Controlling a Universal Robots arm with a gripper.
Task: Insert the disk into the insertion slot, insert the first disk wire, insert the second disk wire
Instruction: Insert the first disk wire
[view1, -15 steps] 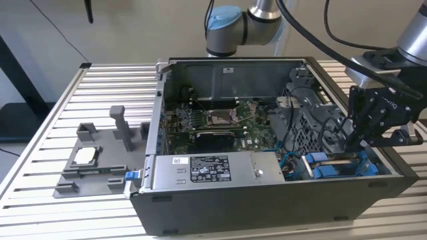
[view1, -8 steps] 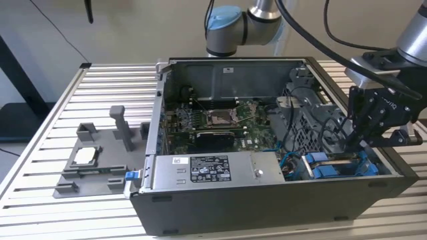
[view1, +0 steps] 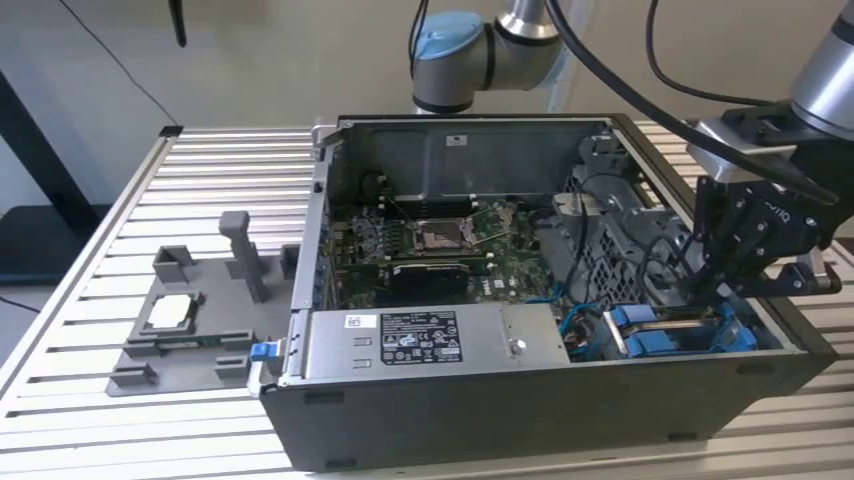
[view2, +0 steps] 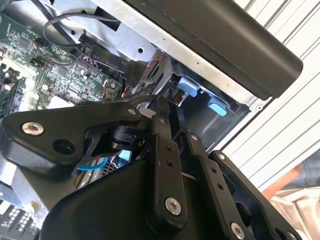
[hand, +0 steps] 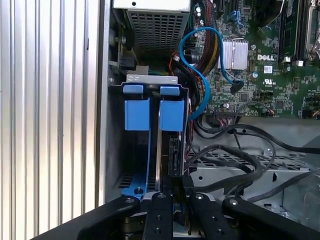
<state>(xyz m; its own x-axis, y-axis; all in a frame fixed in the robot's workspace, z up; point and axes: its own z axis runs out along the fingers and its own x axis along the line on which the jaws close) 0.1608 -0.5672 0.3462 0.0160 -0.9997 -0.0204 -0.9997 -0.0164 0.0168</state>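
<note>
The disk (hand: 160, 145) stands on edge inside the insertion slot (hand: 131, 160), its blue carrier frame (hand: 172, 115) facing the first wrist view. In the exterior view the slot (view1: 674, 335) lies at the near right corner of the open computer case (view1: 534, 400). My gripper (hand: 176, 192) reaches down into that corner (view1: 701, 290), directly at the disk's connector edge (hand: 174, 152). Its fingers (hand: 159, 210) are close together on a black connector (hand: 178, 182) of a disk wire (hand: 225, 170) that trails off over the perforated cage. In the second wrist view the gripper (view2: 167, 112) points at the blue fittings (view2: 187, 86).
A grey power-supply box (view1: 400, 340) fills the case's near side, with the motherboard (view1: 427, 240) behind it. Loose black cables (hand: 235, 132) and a blue cable (hand: 200, 75) crowd the space beside the slot. A grey fixture (view1: 187, 320) with posts sits on the slatted table (view1: 200, 170).
</note>
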